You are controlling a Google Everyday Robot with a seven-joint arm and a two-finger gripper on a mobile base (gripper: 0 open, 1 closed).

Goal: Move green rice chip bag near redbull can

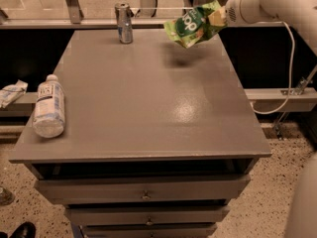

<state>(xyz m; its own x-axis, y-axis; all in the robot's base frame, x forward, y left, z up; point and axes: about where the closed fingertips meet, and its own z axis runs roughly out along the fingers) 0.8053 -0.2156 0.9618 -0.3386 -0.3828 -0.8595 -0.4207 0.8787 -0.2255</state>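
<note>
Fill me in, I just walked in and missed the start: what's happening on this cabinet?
The robot arm's pincer is shut on the green rice chip bag and holds it in the air over the far right part of the cabinet top. The redbull can stands upright at the far edge, apart from the bag. The bag is not yet set down. A plastic bottle lies on its side near the left edge.

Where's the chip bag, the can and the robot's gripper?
chip bag (190, 24): camera view, dark green circle.
can (124, 26): camera view, its side.
gripper (218, 18): camera view, where it pinches the bag, above the table (148, 108).
</note>
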